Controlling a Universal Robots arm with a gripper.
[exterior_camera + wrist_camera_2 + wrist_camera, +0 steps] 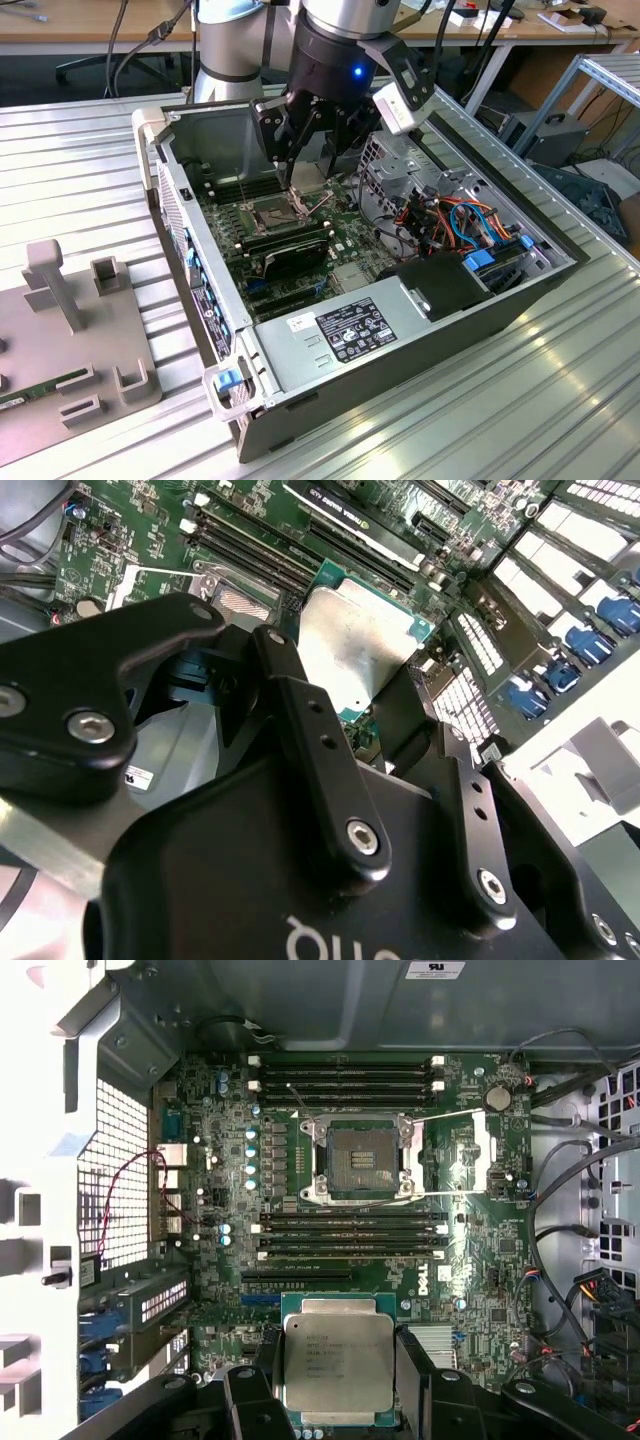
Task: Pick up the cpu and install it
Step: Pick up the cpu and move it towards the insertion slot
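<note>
Over motherboard (480,1290), at 1 o'clock of open socket (284,211) in exterior view, gripper (340,1372) clamped on cpu (338,1352) edges. We flag risk: skewed seating bends socket pins; weak edge grip drops cpu.

bright even light, soft shadows in the case (450,345), glare on the cpu (355,645), case frame (25,1160) washed out

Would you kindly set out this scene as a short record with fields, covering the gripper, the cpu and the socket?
gripper: shut on the cpu, fingers at two opposite edges
cpu: held above the motherboard, metal top showing in both wrist views, apart from the socket
socket: empty, uncovered
case: open, lying on its side on a ribbed metal table
</note>
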